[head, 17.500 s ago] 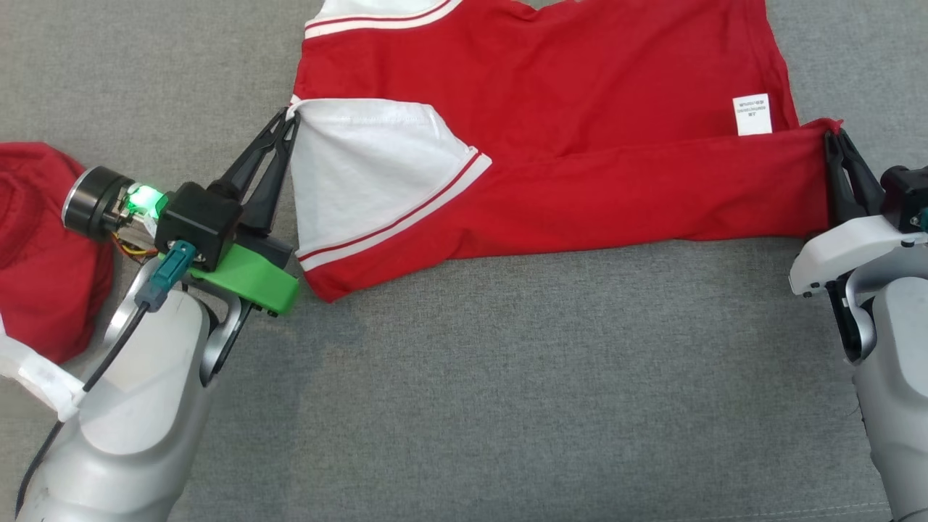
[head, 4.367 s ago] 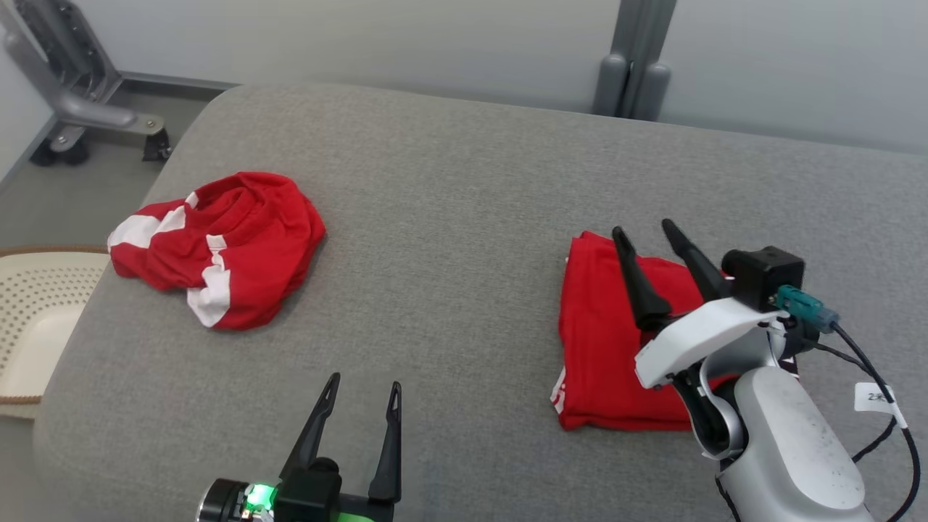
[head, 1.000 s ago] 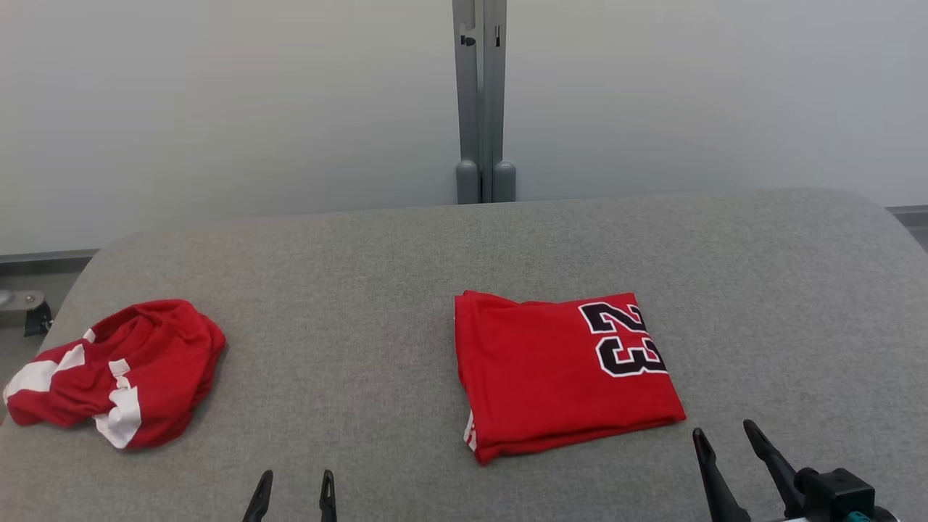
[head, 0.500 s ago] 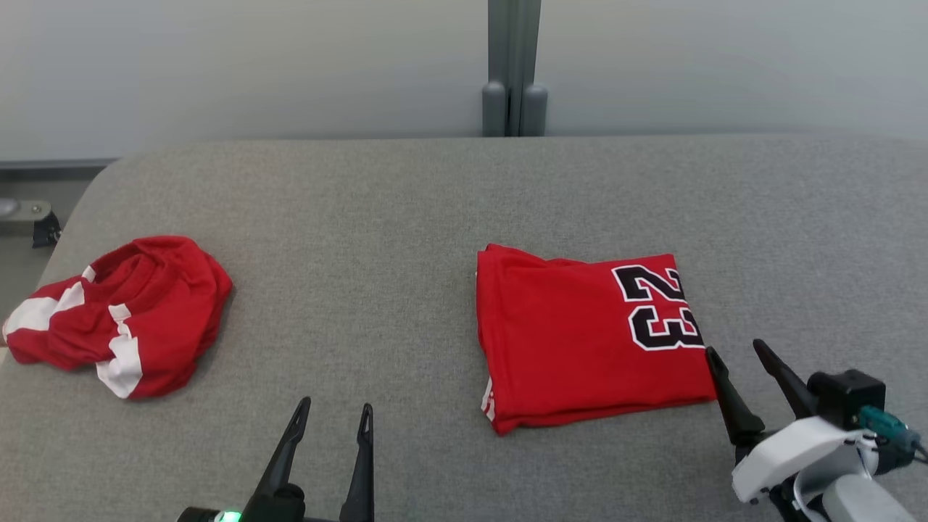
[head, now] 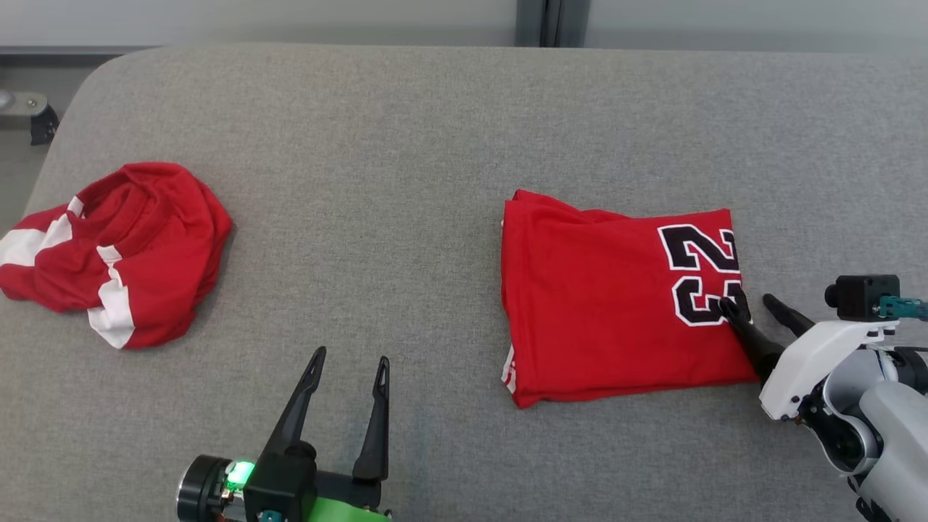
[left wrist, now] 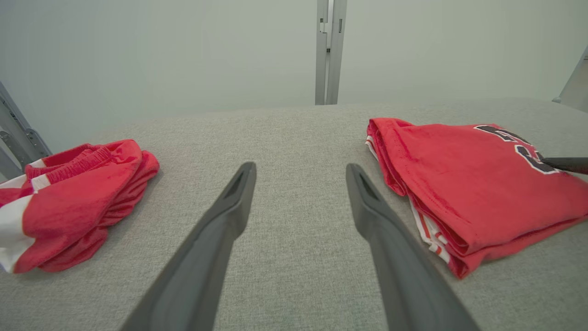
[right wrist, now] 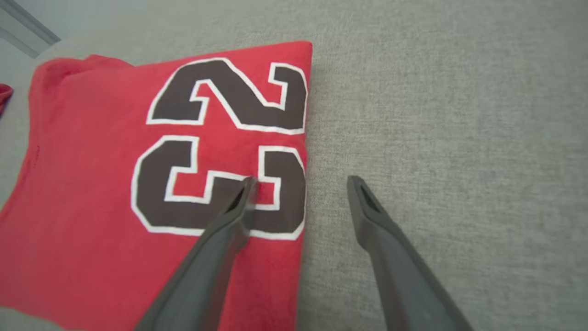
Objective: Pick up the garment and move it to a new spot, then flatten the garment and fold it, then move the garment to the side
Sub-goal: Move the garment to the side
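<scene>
The garment (head: 616, 297) is a red jersey with a black "23", folded into a flat rectangle right of centre on the grey padded surface (head: 406, 145). My right gripper (head: 752, 304) is open and straddles its right edge. In the right wrist view (right wrist: 302, 180), one finger lies over the "3" on the garment (right wrist: 92, 184) and the other over bare grey cloth. My left gripper (head: 351, 357) is open and empty at the front, left of the garment. The left wrist view (left wrist: 301, 168) has the garment (left wrist: 468, 174) to its right.
A crumpled red and white garment (head: 123, 246) lies at the far left, near the surface's rounded left edge; it is also in the left wrist view (left wrist: 78, 193). A wheeled metal stand (head: 29, 116) is beyond that corner. A grey post (left wrist: 328, 50) stands against the back wall.
The head camera has tilted down, so the whole picture has shifted. My right gripper has moved forward from below the garment's near right corner to its right edge. Both grippers are now open.
</scene>
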Available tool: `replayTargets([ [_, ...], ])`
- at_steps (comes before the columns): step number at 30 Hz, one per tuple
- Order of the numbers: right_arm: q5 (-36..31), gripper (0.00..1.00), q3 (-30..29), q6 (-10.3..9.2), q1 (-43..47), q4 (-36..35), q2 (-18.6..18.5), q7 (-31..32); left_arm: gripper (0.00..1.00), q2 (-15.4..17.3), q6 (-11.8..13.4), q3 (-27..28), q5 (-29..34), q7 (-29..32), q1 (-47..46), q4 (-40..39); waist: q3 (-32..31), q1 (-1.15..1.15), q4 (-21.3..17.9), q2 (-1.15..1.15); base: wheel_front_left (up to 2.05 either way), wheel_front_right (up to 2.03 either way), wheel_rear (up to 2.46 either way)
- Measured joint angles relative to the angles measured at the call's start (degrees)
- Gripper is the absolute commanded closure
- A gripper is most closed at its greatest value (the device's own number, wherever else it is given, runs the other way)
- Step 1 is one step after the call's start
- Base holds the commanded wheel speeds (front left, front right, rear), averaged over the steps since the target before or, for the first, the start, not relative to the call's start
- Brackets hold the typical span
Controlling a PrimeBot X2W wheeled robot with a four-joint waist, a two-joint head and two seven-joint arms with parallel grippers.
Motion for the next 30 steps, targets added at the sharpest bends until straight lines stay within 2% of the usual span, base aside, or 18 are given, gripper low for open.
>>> replayTargets([
  [1,0.7,0.00,0.8,0.00,-0.3,0.2,-0.2,0.2,0.00,0.0,0.0,0.0,0.0,0.0,-0.2,-0.1,0.4,0.00,0.2,0.00,0.00,0.00,0.00],
  [2,1.7,0.15,1.8,-0.01,-0.9,0.3,-0.4,0.2,0.00,0.0,0.1,-0.1,0.0,0.0,-0.4,-0.3,0.9,0.00,0.3,0.00,0.00,0.00,0.00],
  [3,2.5,0.82,2.6,-0.01,-1.5,0.2,-0.6,0.1,0.00,0.0,0.2,-0.1,0.0,0.0,-0.5,-0.5,1.3,0.00,0.4,0.00,0.00,0.00,0.00],
  [4,3.0,1.00,3.4,0.00,-2.1,0.1,-0.8,-0.4,0.00,0.0,0.2,-0.1,0.0,0.0,-0.6,-0.5,1.7,0.00,0.4,0.00,0.00,0.00,0.00],
  [12,5.0,1.00,6.1,0.03,-13.3,0.5,-6.5,-5.3,0.00,0.2,-0.1,0.0,2.3,0.0,-3.8,-5.6,6.8,0.00,-1.8,0.00,0.00,0.00,0.00],
  [17,4.9,1.00,5.5,0.03,-20.2,2.4,-10.9,-7.1,0.00,1.5,-1.6,-1.3,4.4,0.0,-6.9,-9.2,11.5,0.00,-4.2,0.00,0.00,0.00,0.00],
  [22,5.1,1.00,3.0,0.03,-25.8,4.4,-15.6,-8.5,0.00,3.6,-2.5,-1.8,5.7,0.0,-10.0,-12.5,17.0,0.00,-6.8,0.00,0.00,0.00,0.00],
  [30,5.1,1.00,-2.3,0.03,-29.0,7.3,-23.3,-10.2,0.00,6.1,-3.0,-2.5,7.2,0.0,-13.4,-16.3,25.7,0.01,-10.2,0.00,0.00,0.00,0.00],
])
